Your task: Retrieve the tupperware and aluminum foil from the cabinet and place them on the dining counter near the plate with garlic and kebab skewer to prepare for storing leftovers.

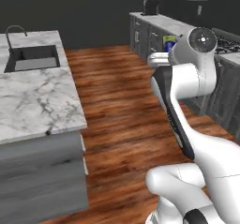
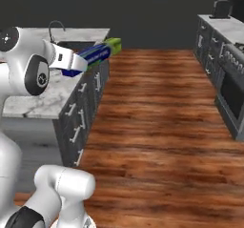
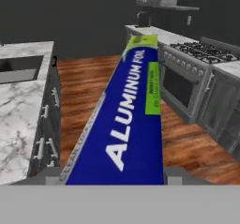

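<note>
the claw point(image 2: 71, 62) is closed on the aluminum foil point(image 2: 93, 55), gripping the long dark-blue box at its near end with the jaws spread wide across it. in the right base view the box sticks out from the claw, tilted slightly upward, with its green-yellow end farthest from the arm. it hangs in the air over the edge of the marble tabletop point(image 2: 43, 100) with the sink point(image 2: 71, 45), above the dark drawer fronts and the wood floor point(image 2: 157, 127). in the hand view the foil point(image 3: 126, 120) runs straight away from the camera, white lettering on top, toward the stove point(image 3: 197, 73) side of the room.
</note>
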